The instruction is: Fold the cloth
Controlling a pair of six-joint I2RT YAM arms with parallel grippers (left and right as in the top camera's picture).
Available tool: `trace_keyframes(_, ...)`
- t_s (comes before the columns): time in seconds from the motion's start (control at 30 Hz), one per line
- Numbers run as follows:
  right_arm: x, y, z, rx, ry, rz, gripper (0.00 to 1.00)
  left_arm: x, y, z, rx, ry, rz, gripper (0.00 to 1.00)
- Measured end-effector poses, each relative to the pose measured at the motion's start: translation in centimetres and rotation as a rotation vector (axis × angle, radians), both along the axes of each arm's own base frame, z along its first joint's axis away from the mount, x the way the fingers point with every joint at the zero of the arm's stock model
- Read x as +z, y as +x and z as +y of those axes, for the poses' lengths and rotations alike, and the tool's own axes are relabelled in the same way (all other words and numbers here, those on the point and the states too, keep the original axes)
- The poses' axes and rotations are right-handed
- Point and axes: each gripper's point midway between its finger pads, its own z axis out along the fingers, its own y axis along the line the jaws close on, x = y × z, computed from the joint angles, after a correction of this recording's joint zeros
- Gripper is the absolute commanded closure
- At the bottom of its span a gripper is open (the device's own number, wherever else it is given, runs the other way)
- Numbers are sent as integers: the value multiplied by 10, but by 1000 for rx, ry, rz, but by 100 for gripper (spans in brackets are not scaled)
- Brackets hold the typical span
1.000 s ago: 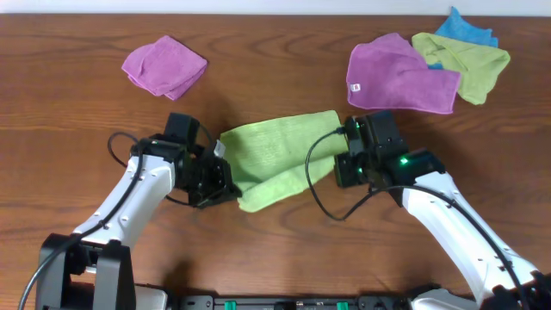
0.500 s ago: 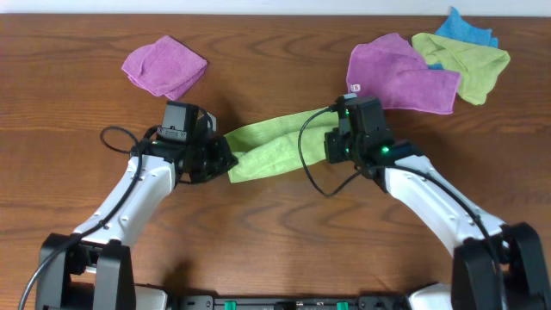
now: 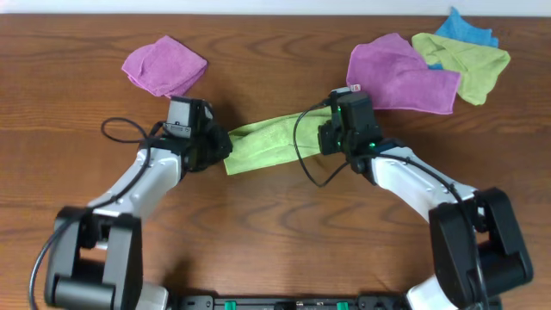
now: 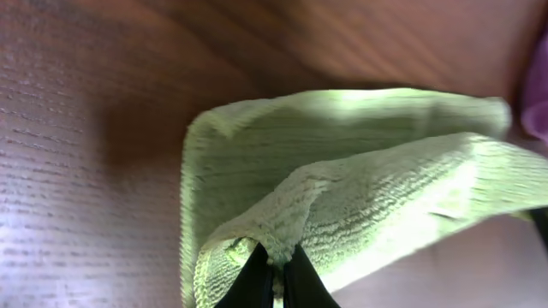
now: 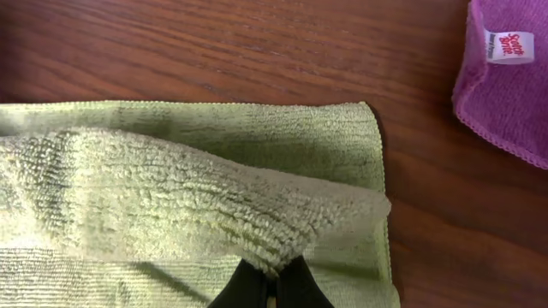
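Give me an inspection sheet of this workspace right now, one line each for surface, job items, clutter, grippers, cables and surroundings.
Surface: brown wood-grain table, no damage seen.
Job's things: lime-green cloth stretched between both grippers, one layer raised over the rest.
Clutter: purple cloth far left; second purple cloth, yellow-green cloth and blue cloth heaped far right.
Grippers: left gripper shut on the cloth's left end; right gripper shut on its right end.
Cables: left cable loop beside its arm; right cable loop overlaps the cloth's end in the overhead view.
Surroundings: pale strip beyond the far edge; black base at the near edge.
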Motion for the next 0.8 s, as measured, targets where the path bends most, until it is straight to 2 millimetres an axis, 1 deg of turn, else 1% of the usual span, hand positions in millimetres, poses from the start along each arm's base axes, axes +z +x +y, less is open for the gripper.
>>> trace_keyframes(0.03, -2, 0, 0, 2, -4, 1, 98, -5, 0, 1, 2, 5, 10, 94)
trace_keyframes(0.07, -3, 1, 0, 2, -6, 1, 93, -8, 0, 1, 4, 9, 15, 94)
trace_keyframes(0.13, -7, 1, -1, 5, -13, 7, 73, -13, 1, 4, 14, 26, 21, 94)
trace_keyframes(0.2, -9, 1, -1, 5, -17, 10, 54, -15, 2, 7, 21, 41, 19, 84)
trace_keyframes(0.23, -9, 1, -1, 7, -21, 6, 47, -15, 4, 8, 27, 47, 15, 77)
trace_keyframes(0.27, -8, 2, -1, 4, -22, 0, 44, -15, 4, 9, 31, 54, 12, 71)
trace_keyframes(0.3, -7, 3, -1, 6, -23, -7, 41, -15, 5, 10, 30, 61, 9, 60)
trace_keyframes(0.33, -7, 4, -1, 7, -23, -10, 40, -15, 6, 11, 37, 67, 5, 43)
trace_keyframes(0.43, -5, 6, -1, 7, -22, -18, 39, -14, 10, 12, 43, 73, -16, 19)
trace_keyframes(0.5, -5, 6, -1, 7, -23, -18, 39, -13, 13, 13, 52, 74, -23, 7)
trace_keyframes(0.53, -5, 6, -1, 7, -22, -18, 39, -13, 13, 13, 54, 74, -23, 4)
trace_keyframes(0.63, -2, 4, -2, 3, -21, -15, 40, -12, 13, 14, 56, 79, -26, 5)
trace_keyframes(0.7, 6, 2, -2, -9, -9, -18, 39, -10, 13, 14, 55, 78, -30, 5)
trace_keyframes(0.77, 16, -5, -6, -33, 5, -2, 38, -4, 13, 12, 49, 67, -37, 4)
trace_keyframes(0.8, 21, -10, -8, -51, 15, 10, 37, 0, 13, 10, 44, 57, -45, 0)
